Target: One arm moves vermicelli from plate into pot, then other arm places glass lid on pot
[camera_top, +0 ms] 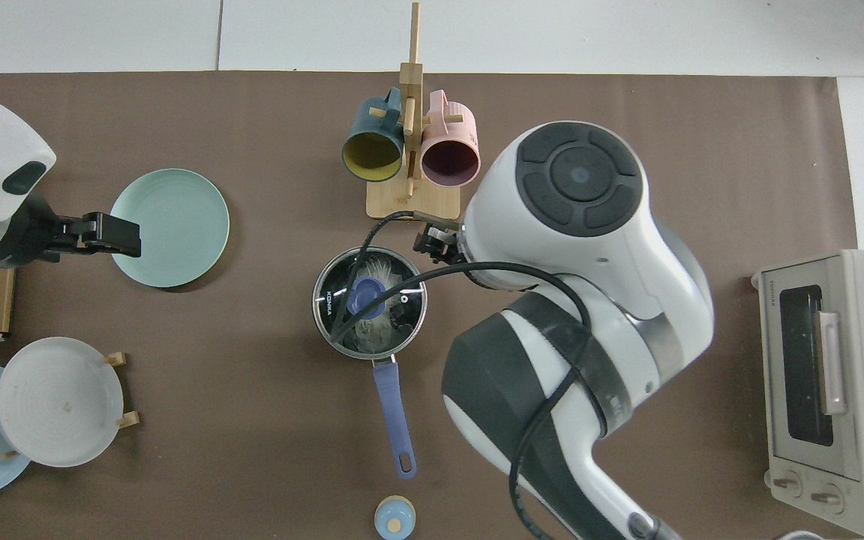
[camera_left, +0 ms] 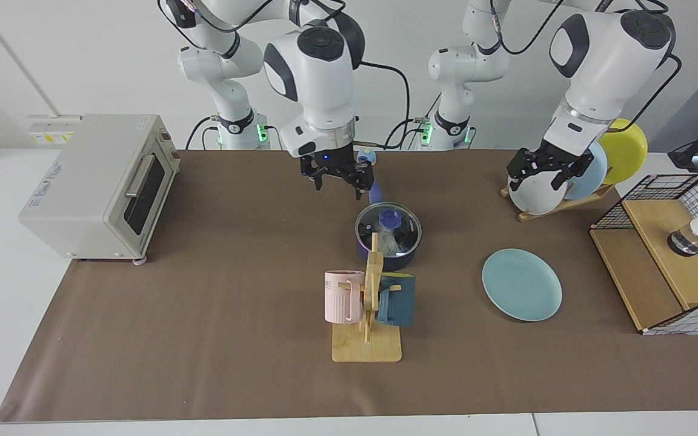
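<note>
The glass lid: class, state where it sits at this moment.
The glass lid sits on the pot at mid-table, just behind the mug rack in the facing view, with the vermicelli visible beneath it.
</note>
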Tool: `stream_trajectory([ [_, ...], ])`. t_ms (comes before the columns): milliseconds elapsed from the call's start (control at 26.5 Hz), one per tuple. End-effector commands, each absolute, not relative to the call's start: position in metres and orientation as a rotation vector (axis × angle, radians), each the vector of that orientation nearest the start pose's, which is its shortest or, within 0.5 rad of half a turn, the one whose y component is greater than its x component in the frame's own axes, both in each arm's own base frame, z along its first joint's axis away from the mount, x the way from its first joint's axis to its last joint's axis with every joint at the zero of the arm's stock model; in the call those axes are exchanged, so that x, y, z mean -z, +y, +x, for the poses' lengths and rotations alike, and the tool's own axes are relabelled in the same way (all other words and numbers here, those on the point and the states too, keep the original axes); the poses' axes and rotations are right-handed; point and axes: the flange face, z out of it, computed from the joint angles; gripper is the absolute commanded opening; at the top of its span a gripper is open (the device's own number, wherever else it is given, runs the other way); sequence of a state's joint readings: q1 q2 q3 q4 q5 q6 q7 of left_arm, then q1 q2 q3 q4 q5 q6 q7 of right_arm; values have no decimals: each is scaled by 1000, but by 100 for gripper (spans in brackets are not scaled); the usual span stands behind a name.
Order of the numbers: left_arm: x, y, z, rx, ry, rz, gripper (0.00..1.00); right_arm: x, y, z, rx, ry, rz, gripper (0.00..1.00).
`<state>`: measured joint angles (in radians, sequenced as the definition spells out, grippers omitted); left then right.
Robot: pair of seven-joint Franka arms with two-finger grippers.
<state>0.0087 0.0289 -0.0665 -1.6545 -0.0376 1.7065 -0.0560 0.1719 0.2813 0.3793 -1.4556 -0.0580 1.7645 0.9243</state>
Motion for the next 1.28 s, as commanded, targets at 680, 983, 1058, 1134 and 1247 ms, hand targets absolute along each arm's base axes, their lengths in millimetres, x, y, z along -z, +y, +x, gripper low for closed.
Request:
stream_trajectory([
  [680, -586, -36, 566, 23, -1, -3191, 100, -589, 10, 572, -8, 73, -3116, 100],
  [983, -587, -36, 566, 25, -3, -3191, 100, -623, -22, 566, 41, 142, -3125, 100],
  [1058, -586, -36, 566, 23, -3, -3191, 100, -632, -27, 559, 60, 144, -3125, 100],
  [1134, -587, -37, 565, 25, -1, -3192, 100, -640, -28, 555, 84, 143, -3115, 100],
  [1247, -587, -36, 565, 25, -1, -3191, 100, -646, -32, 549, 79, 162, -3113, 100],
])
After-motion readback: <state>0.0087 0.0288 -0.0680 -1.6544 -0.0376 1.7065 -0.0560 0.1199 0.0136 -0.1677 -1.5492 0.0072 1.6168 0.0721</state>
